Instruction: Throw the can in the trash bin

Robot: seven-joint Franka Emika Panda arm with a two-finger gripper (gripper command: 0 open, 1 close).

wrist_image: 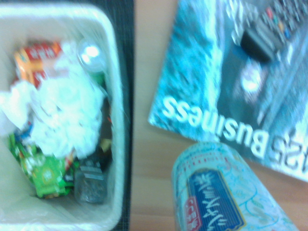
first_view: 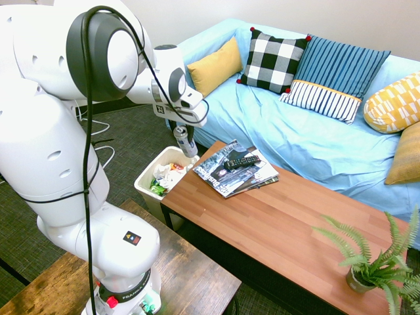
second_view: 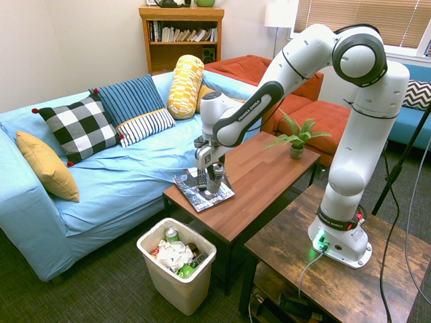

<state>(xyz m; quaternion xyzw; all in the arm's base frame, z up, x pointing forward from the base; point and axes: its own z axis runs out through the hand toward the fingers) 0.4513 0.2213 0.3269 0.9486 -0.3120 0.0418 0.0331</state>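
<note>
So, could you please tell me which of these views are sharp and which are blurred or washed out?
First exterior view: sharp, with wide-angle bulging of the near arm. Second exterior view: sharp, the window blinds bright but readable. Wrist view: soft throughout, the can and the magazine print smeared, the trash bin rim washed pale.
</note>
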